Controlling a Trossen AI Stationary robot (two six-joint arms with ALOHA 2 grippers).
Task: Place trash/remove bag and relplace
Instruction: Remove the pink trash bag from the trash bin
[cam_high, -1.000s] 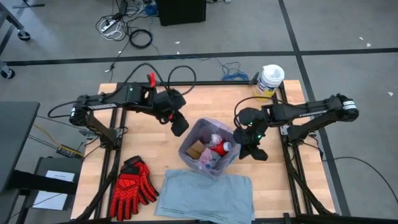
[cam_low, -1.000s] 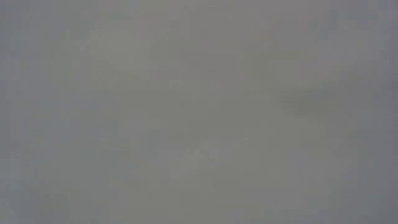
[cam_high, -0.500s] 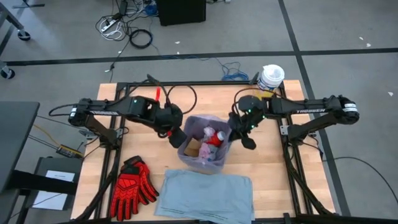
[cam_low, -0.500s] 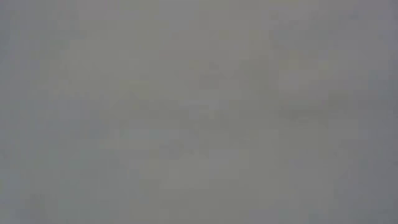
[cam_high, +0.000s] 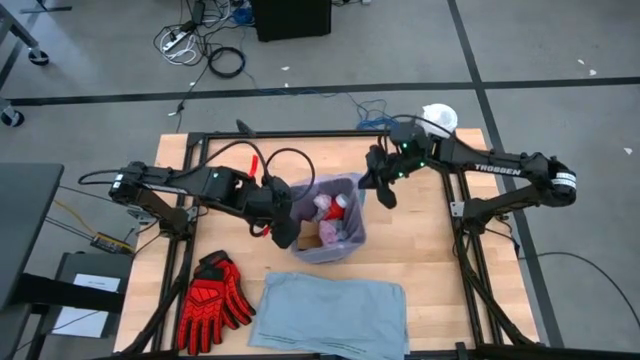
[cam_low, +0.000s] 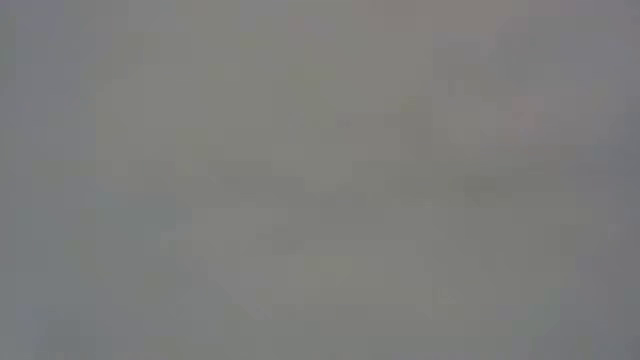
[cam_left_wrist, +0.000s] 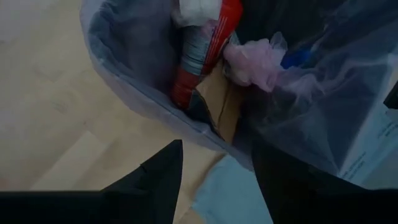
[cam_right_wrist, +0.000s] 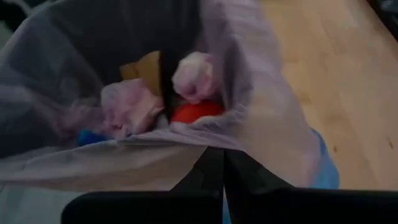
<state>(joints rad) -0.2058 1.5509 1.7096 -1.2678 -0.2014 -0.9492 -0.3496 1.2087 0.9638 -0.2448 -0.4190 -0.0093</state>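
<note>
High view shows the right tool shut on the pink bag rim; the left tool, fingers parted, sits beside the opposite rim. Lift both sides evenly to avoid spills. Between them, the bag holds a red bottle, cardboard, crumpled paper.

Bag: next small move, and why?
Probably lift the right gripper a little further. It is shut on the bag rim, pulling that edge up, while the open left gripper sits at the opposite rim. The trash is inside, so a slow pull should keep it from spilling.
</note>
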